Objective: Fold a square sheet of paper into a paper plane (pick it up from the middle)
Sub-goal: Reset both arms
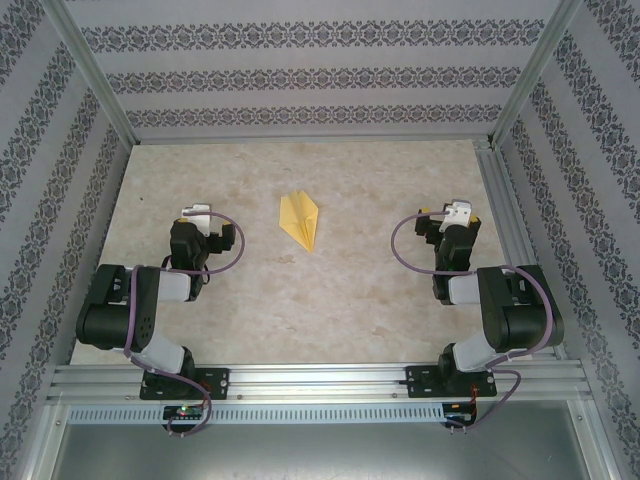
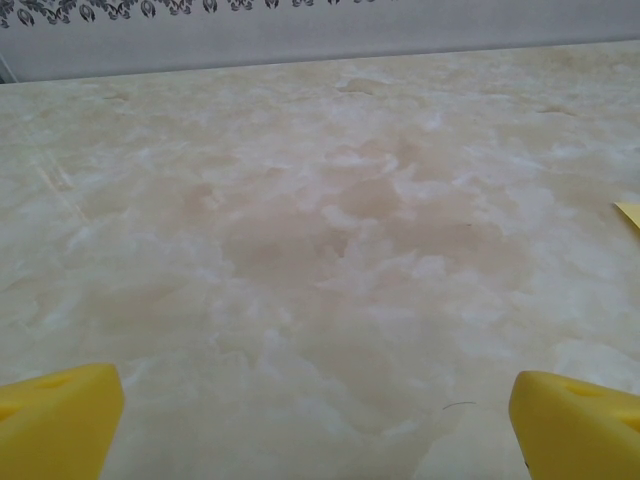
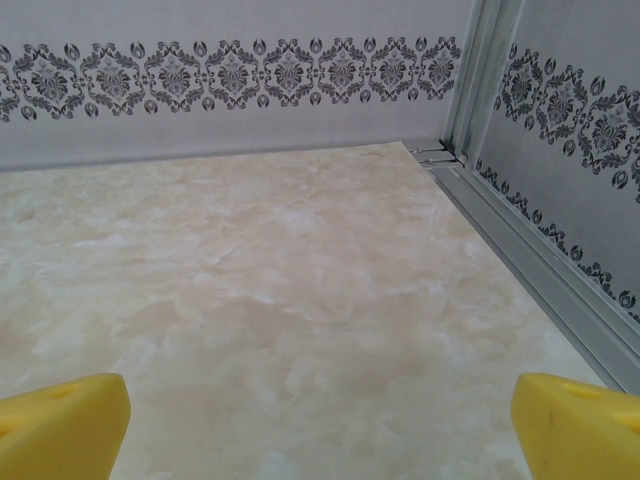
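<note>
The square sheet of paper lies folded as a yellow paper plane (image 1: 301, 219), a narrow pointed dart with a centre crease, flat on the table's middle with its tip toward the arms. One corner of the plane (image 2: 631, 213) peeks in at the right edge of the left wrist view. My left gripper (image 1: 205, 218) rests to the plane's left, well apart from it. It is open (image 2: 318, 430), and bare table shows between its yellow fingertips (image 2: 55, 420). My right gripper (image 1: 450, 212) sits to the plane's right, also apart and open (image 3: 318, 430), with nothing between its fingertips (image 3: 580, 425).
The marble-patterned table (image 1: 330, 300) is walled on three sides by patterned panels (image 1: 300, 75). An aluminium rail (image 3: 540, 270) runs along the right edge near my right gripper. Another rail (image 1: 320, 380) crosses the near edge and carries both arm bases.
</note>
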### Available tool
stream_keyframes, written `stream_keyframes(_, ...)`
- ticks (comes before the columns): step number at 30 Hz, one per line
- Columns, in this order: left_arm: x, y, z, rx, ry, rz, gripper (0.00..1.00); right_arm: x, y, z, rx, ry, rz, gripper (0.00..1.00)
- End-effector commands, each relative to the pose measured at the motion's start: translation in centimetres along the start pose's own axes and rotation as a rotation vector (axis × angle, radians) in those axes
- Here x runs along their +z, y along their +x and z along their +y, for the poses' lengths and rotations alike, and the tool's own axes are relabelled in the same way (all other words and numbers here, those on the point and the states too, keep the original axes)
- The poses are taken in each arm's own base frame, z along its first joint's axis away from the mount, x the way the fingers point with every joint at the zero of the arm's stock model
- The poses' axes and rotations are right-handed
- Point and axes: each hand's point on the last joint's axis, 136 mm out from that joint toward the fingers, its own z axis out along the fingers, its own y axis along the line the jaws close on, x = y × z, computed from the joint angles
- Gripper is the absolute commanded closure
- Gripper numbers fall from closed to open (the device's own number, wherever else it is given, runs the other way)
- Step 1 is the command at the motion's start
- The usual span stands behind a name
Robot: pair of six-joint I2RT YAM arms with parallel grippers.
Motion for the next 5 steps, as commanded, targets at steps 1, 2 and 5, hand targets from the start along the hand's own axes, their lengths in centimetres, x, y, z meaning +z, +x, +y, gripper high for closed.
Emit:
stream_keyframes(1, 0.37, -1.44, -0.34, 0.023, 0.016, -0.045, 0.0, 0.14, -0.62, -0.22, 0.025, -0.002, -0.026, 0.02)
stream_keyframes(2, 0.36, -1.41, -0.32, 0.025, 0.013, -0.045, 0.0, 0.14, -0.64, -0.23, 0.025, -0.002, -0.026, 0.02)
stream_keyframes(5, 0.35, -1.45, -0.37, 0.024, 0.013, -0.047, 0.0, 0.05, -0.88, -0.19, 0.025, -0.006, -0.039, 0.02)
